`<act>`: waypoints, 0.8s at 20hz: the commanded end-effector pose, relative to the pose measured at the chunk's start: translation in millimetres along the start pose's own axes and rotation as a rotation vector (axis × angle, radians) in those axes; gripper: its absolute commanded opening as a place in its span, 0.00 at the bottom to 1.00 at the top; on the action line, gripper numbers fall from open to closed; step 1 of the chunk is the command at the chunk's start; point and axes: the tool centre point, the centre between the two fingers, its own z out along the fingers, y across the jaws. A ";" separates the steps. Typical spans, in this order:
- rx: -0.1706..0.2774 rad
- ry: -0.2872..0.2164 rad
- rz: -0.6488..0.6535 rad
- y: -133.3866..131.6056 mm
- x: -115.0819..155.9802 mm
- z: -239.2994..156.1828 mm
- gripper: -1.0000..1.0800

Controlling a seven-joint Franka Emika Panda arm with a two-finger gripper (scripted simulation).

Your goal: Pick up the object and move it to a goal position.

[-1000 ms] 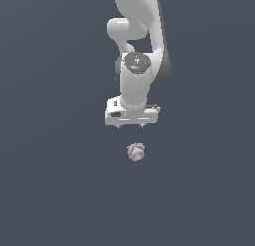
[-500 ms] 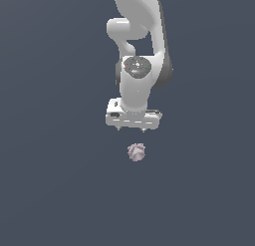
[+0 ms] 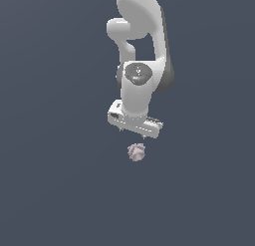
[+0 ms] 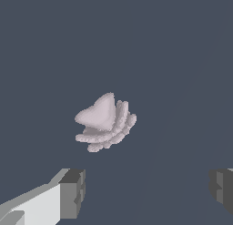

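Dark slate-grey floor everywhere, white arm hanging over it.

Big white arm (image 3: 142, 51) reaches down, and its gripper (image 3: 133, 134) hovers near the object (image 3: 136, 152), not touching it. Jaws are spread wide, both grey fingertips (image 4: 72, 193) far apart in the wrist view. That small pinkish-grey ridged lump sits alone on the floor, ahead of the open jaws and off to one side.

No readable text, labels, brands or numbers, as far as these coarse renders show
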 end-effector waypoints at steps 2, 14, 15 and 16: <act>0.004 0.000 0.098 -3.4 3.0 4.0 0.96; 0.015 -0.002 0.427 -14.7 12.7 17.5 0.96; 0.015 -0.002 0.455 -15.7 13.5 18.6 0.96; 0.016 -0.002 0.482 -16.6 14.3 19.7 0.96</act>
